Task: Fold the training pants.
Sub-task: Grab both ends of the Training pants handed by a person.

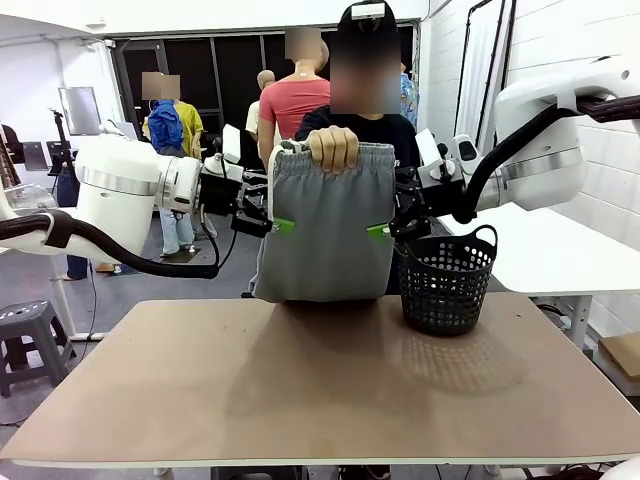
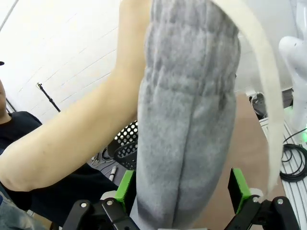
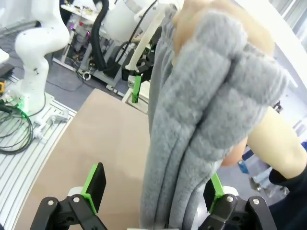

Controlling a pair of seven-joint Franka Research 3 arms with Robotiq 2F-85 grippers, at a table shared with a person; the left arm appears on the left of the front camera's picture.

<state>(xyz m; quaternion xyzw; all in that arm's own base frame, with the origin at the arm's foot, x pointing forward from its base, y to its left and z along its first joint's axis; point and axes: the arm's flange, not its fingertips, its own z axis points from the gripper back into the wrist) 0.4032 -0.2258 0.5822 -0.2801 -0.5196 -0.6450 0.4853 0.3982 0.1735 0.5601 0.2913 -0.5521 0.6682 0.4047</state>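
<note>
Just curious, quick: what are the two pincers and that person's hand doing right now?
Left pincer: open, around the training pants.
Right pincer: open, around them too.
Person's hand: holding their top.

Left pincer [image 1: 282, 225] and right pincer [image 1: 383, 229], both wide open, at equal height.

Left arm [image 1: 120, 190]: glossy white rounded shells; thick cylindrical joint with a silver-grey ring; black cable [image 1: 130, 262] looped beneath it.

Right arm [image 1: 545, 140]: white casing of like build; grey band at the joint; black hose [image 1: 495, 165] curving along to the wrist.

Left gripper [image 2: 182, 191]: black linked fingers; bright green pads [image 2: 125, 188]; silver screw heads [image 2: 80, 205] at the pivots.

Right gripper [image 3: 154, 187]: black linkage of the same pattern; green pads [image 3: 93, 181]; silver pivot screws [image 3: 49, 201].

Person [image 1: 400, 132]: black short-sleeved T-shirt; sleeve [image 2: 19, 127] plain, without print.
</note>
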